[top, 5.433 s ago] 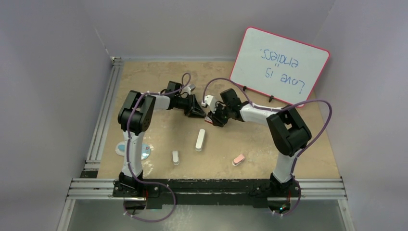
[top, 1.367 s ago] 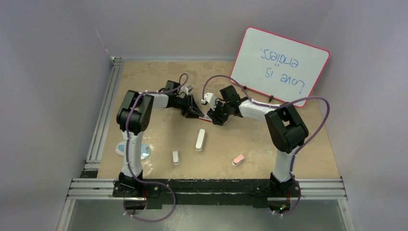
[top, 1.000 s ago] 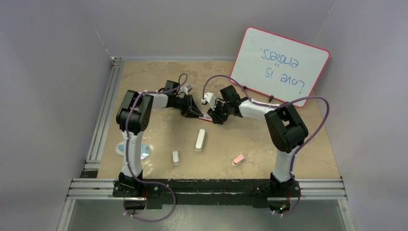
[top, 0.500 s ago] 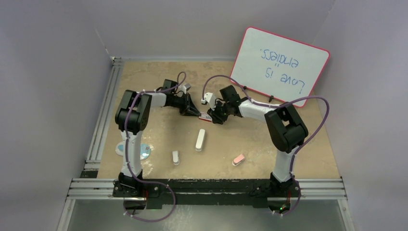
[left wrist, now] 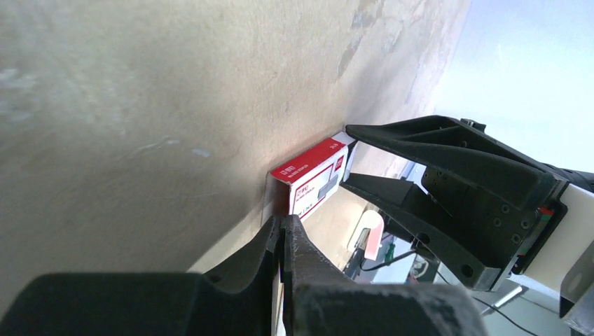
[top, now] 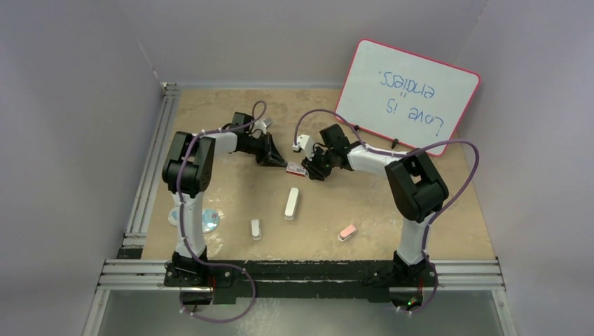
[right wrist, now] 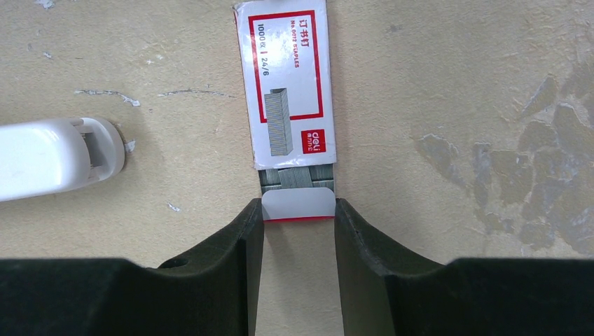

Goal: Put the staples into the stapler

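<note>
Tan speckled surface (top: 231,119) carries everything, and a white board with red frame (top: 410,94) leans at its far right. A long white stapler (top: 292,204) lies in the middle, and a small pink stapler (top: 347,232) lies to its right, nearer to the bases. The small flat red box with white label (right wrist: 287,91) lies between the two pincers. The right pincer (right wrist: 298,210) is partly closed and grips the white inner tray (right wrist: 298,204) that sticks out of the box. The thin silvery staples (right wrist: 298,180) show in the gap. The left pincer (left wrist: 284,227) is fully closed, its tips just beside the other end of the box. Whether it pinches anything I cannot tell.
</note>
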Motion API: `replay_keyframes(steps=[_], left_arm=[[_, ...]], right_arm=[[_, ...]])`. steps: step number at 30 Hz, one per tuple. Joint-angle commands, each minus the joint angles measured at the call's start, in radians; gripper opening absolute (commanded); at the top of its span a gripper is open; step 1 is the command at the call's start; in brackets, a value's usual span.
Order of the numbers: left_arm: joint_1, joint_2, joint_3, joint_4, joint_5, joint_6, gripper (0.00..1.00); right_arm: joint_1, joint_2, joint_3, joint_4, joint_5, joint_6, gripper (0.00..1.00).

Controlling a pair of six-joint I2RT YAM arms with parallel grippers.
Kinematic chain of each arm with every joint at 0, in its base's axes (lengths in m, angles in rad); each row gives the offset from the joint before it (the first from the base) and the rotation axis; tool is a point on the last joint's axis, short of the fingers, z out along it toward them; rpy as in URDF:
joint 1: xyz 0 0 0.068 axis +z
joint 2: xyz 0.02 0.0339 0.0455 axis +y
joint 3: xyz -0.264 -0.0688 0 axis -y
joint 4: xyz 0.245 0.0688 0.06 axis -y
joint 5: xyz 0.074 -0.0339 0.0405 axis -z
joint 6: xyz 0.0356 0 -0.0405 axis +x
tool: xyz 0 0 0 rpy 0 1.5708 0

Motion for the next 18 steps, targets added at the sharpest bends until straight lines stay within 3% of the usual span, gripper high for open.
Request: replay_keyframes(steps=[1,6,9,10,11,13,18], left_arm=[[0.030,-0.069,0.042,-0.032,-0.040,0.073,0.00],[0.052,-0.068,0.071,-0.094,-0.069,0.119,0.00],[0.057,-0.046,0.076,-0.076,0.032,0.113,0.00],[0.053,-0.036,0.075,-0.063,0.066,0.099,0.04],[0.042,-0.027,0.071,-0.045,0.095,0.087,0.17],[0.018,-0.018,0.068,-0.030,0.102,0.081,0.30],[-0.008,0.001,0.058,-0.001,0.046,0.035,0.38]], right_arm=[[0.003,0.000,-0.011,-0.007,0.016,-0.029,0.31],[0.004,-0.007,-0.014,-0.015,0.010,-0.032,0.31],[0.002,-0.006,-0.011,-0.015,0.010,-0.033,0.32],[0.003,-0.003,-0.009,-0.016,0.010,-0.033,0.32],[0.002,0.000,-0.007,-0.016,0.012,-0.031,0.32],[0.003,0.004,-0.005,-0.013,0.017,-0.031,0.33],[0.002,0.007,-0.005,-0.010,0.023,-0.028,0.34]])
